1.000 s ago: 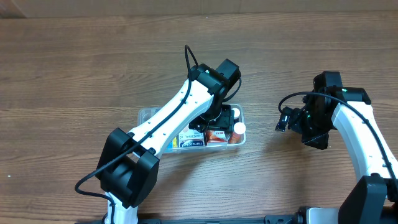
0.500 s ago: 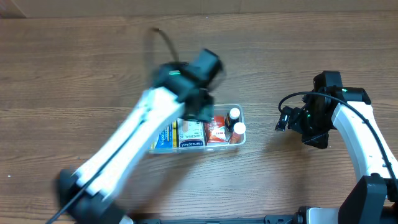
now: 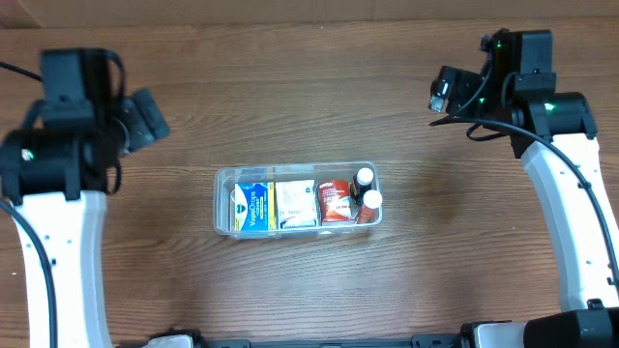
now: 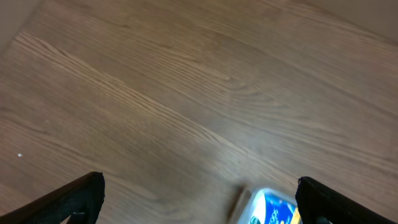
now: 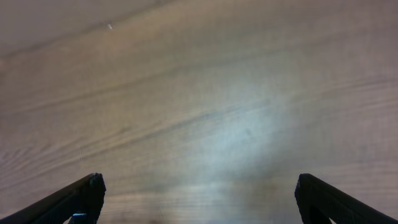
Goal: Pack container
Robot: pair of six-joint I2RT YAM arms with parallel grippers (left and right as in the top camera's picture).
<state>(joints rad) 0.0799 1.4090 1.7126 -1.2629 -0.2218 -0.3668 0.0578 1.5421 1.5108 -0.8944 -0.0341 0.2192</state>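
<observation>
The clear container (image 3: 221, 178) sits mid-table. It holds a blue box (image 3: 251, 206), a white box (image 3: 296, 204), a red box (image 3: 336, 201) and two white-capped bottles (image 3: 368, 191). Its corner with the blue box shows at the bottom of the left wrist view (image 4: 268, 208). My left gripper (image 4: 199, 202) is open and empty, raised at the far left, well away from the container. My right gripper (image 5: 199, 199) is open and empty, raised at the far right over bare wood.
The wooden table (image 3: 309, 87) surrounds the container. Both arms stand at the table's sides, the left arm (image 3: 58, 193) and the right arm (image 3: 571, 193).
My left arm has pulled up out of the container and swung back to the far left. My right arm has lifted and moved toward the back right. The container's contents are uncovered.
</observation>
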